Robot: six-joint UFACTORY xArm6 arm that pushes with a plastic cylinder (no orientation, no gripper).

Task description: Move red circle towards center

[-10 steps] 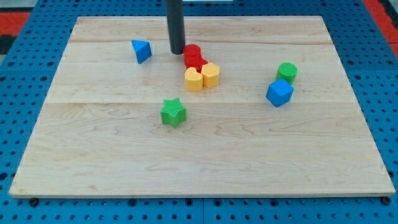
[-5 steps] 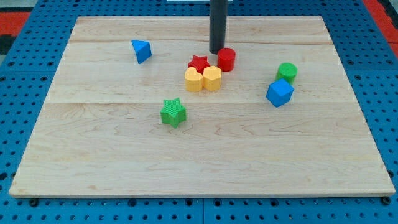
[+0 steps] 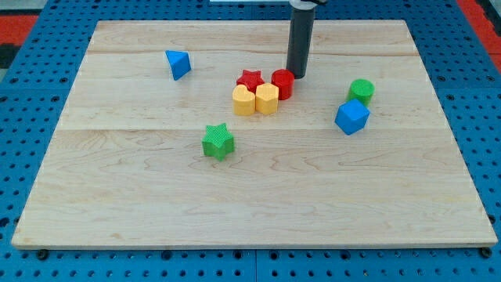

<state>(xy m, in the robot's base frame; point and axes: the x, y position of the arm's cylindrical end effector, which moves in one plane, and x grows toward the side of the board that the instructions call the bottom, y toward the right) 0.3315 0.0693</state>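
The red circle (image 3: 282, 83) stands above the middle of the wooden board (image 3: 250, 196), touching the yellow hexagon (image 3: 267, 99) at its lower left. The red star (image 3: 250, 79) is just to its left. My tip (image 3: 296, 75) rests just to the upper right of the red circle, close to or touching its edge. The dark rod rises from there out of the view's top.
A yellow heart (image 3: 244, 101) sits beside the yellow hexagon. A blue triangle (image 3: 178, 63) is at the upper left, a green star (image 3: 218, 142) at the lower left of the cluster. A green circle (image 3: 361, 90) and a blue cube (image 3: 351, 117) are at the right.
My tip moved from left of the red blocks to the right. The red circle shifted right off the red star, then down-left against the yellow hexagon.
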